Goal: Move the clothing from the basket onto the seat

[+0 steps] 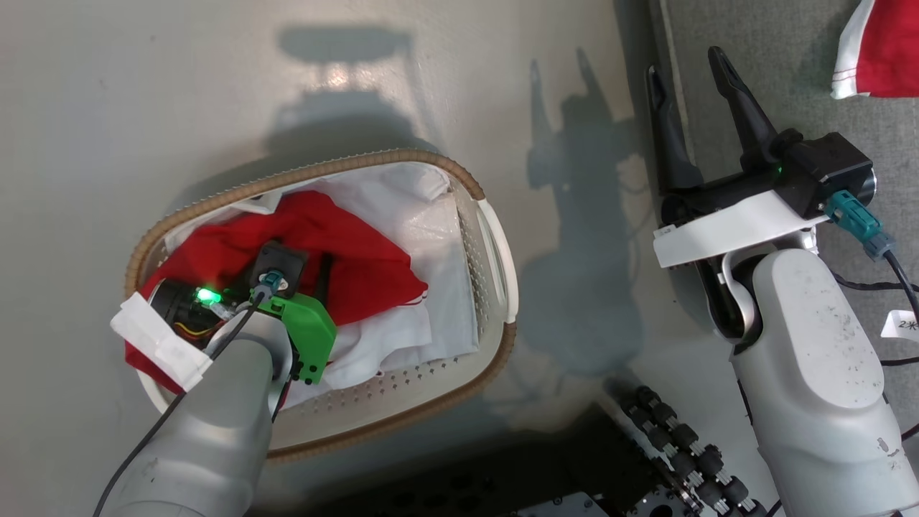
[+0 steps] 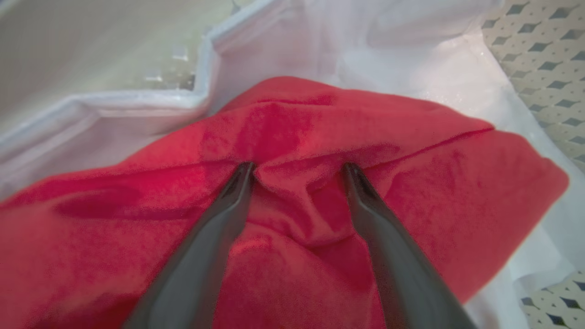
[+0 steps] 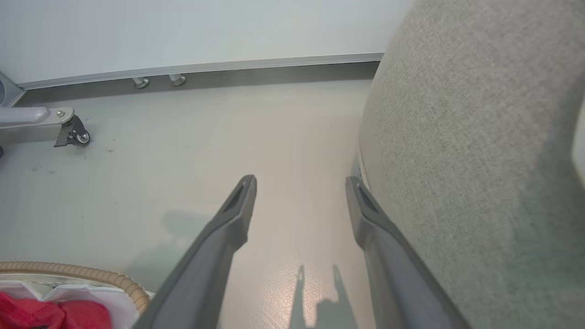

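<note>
Left jaws: spread wide, tips pressed into clothing [image 2: 292, 119] inside basket [image 1: 402, 159], fold between, poised for pinching. Right jaws: apart, empty, parked beside seat [image 3: 457, 137].

On floor [image 1: 143, 108]: basket [image 1: 388, 396], seat [image 1: 775, 72] (grey)

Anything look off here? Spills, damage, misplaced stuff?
Nothing spilled or damaged. The basket stands upright on the floor; the white liner is rumpled and bunched inside it, not smooth against the wall. The left gripper, open, presses into the red garment there; another red garment lies on the seat.
</note>
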